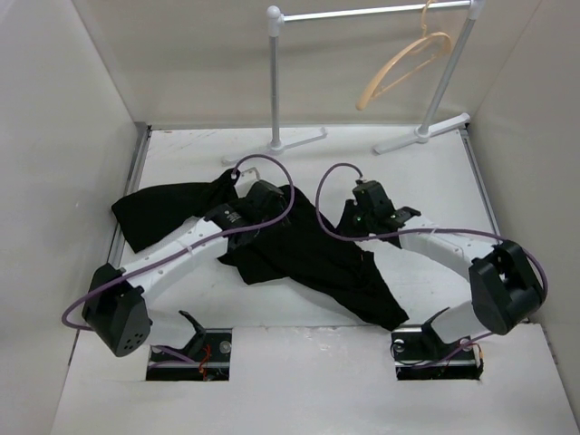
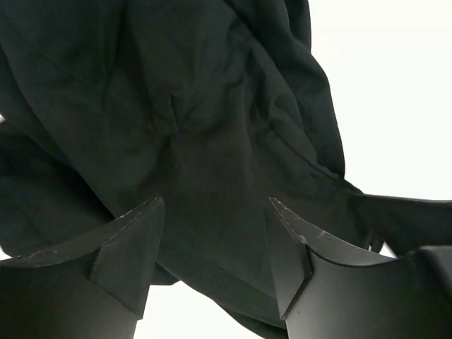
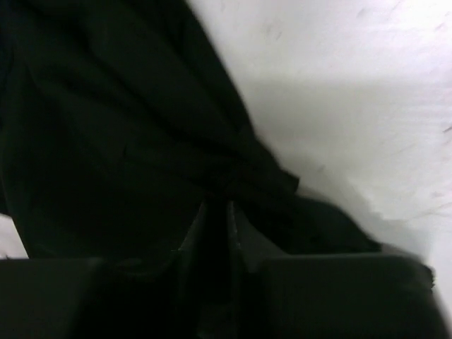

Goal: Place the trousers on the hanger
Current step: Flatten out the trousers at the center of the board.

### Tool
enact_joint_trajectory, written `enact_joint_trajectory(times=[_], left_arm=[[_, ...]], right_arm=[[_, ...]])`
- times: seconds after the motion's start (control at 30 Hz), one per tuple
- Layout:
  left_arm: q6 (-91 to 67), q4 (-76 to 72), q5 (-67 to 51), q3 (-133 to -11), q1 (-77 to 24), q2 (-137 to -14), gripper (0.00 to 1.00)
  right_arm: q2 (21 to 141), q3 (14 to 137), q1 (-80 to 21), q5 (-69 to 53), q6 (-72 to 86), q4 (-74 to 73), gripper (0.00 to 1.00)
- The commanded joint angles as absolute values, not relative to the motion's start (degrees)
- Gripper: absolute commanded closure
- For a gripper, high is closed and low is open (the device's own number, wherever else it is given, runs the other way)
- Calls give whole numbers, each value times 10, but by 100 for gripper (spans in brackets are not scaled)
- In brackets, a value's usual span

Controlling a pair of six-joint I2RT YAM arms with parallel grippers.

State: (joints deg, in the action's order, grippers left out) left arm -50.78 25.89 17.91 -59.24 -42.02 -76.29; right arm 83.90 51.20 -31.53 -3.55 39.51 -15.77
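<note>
The black trousers [image 1: 304, 258] lie crumpled across the middle of the white table [image 1: 435, 172], from the left wall toward the front right. The tan wooden hanger [image 1: 403, 62] hangs by its hook on the rail at the back right, far from both grippers. My left gripper [image 1: 265, 196] is over the trousers' upper middle. In the left wrist view it [image 2: 215, 205] is open, with fabric [image 2: 212, 106] under and between the fingers. My right gripper [image 1: 352, 217] is at the trousers' right edge. In the right wrist view it [image 3: 217, 212] is nearly shut and empty, above the trousers [image 3: 106, 141].
A grey metal rail [image 1: 362, 13] on two posts with white feet [image 1: 426, 134] stands along the back. Pale walls close in the left, right and back sides. Purple cables loop above both wrists.
</note>
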Motion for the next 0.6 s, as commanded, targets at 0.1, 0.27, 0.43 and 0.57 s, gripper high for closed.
enact_joint_trajectory(times=[0.1,0.27,0.43,0.57], left_arm=[[-560,214,155,-549,-446,-717,37],[-558,200,144,-567,-474,-772,34],[-552,202,116,-623,-496,-866,37],[-555,214,129,-632,-498,-914,81]], right_arm=[[769,485,-380,-54,449,-147,91],[689,429,-429,-49,511,-149,95],[616,407,-447,-29,527,-183,88],[546,403,-393,25,499,-232,62]])
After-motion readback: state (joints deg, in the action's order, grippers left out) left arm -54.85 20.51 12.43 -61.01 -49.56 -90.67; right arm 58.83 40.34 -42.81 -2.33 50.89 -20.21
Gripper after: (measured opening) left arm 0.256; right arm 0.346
